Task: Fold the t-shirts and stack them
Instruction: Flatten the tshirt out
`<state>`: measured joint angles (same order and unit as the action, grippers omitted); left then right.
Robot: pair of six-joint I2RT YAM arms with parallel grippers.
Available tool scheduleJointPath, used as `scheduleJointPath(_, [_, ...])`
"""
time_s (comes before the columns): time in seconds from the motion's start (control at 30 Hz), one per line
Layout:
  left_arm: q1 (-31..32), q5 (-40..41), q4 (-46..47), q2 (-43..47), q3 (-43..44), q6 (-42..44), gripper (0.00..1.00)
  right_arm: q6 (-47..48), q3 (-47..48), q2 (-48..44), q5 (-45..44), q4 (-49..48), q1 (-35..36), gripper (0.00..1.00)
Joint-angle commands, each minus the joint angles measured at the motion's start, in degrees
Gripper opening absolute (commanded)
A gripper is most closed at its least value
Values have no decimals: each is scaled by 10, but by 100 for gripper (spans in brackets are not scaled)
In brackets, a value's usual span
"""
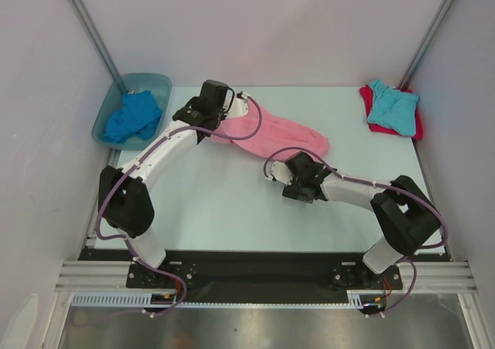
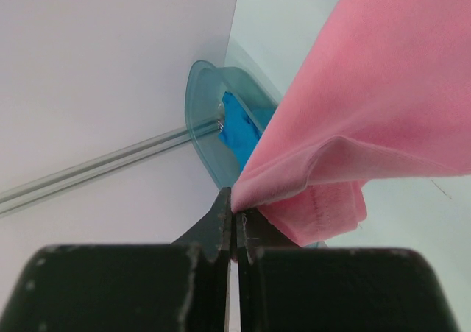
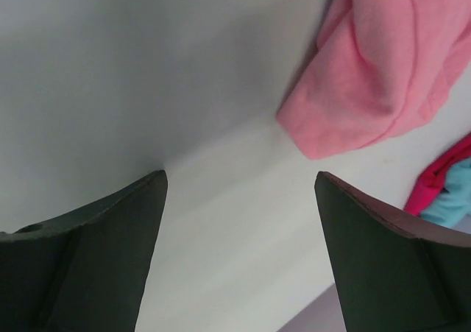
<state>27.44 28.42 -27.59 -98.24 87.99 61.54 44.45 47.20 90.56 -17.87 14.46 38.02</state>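
The pink t-shirt (image 1: 274, 136) lies bunched across the back middle of the table. My left gripper (image 1: 219, 124) is shut on its left edge (image 2: 250, 192), with the cloth (image 2: 383, 82) draped away from the jaws. My right gripper (image 1: 296, 180) is open and empty, just in front of the shirt's right end (image 3: 368, 74). The royal blue t-shirt (image 1: 133, 117) lies crumpled in the tub (image 1: 107, 113). The turquoise t-shirt (image 1: 393, 106) lies folded on the red t-shirt (image 1: 368, 101) at the back right corner.
The blue-green tub stands at the back left corner against the wall; it also shows in the left wrist view (image 2: 210, 126). White walls enclose the table on three sides. Both arm bases sit at the near edge.
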Motion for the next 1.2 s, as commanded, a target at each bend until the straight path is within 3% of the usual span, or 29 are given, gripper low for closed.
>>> scheduleJointPath(0.0, [-4,24,11,30,30,-1,0,-1,-2,26,-14,-62,-3,88])
scheduleJointPath(0.23, [-4,30,11,44,23,7,1,2,6,80,-33,-126,-13,87])
scheduleJointPath(0.43, [-9,30,13,47,23,13,1,13,9,102,-66,-171,-12,74])
scheduleJointPath(0.47, [-10,31,14,46,24,14,1,19,9,103,-72,-177,-12,64])
scheduleJointPath(0.53, [-13,29,14,45,24,15,1,26,10,106,-85,-184,-13,56])
scheduleJointPath(0.63, [-15,27,16,43,25,15,1,37,11,100,-97,-187,-15,21])
scheduleJointPath(0.67, [-16,27,17,42,25,15,1,38,11,95,-100,-188,-16,0])
scheduleJointPath(0.87, [-17,19,18,32,27,13,1,79,10,66,-126,-201,-19,0])
scheduleJointPath(1.17, [-26,-22,18,29,8,24,1,289,27,-5,-161,-344,-91,0])
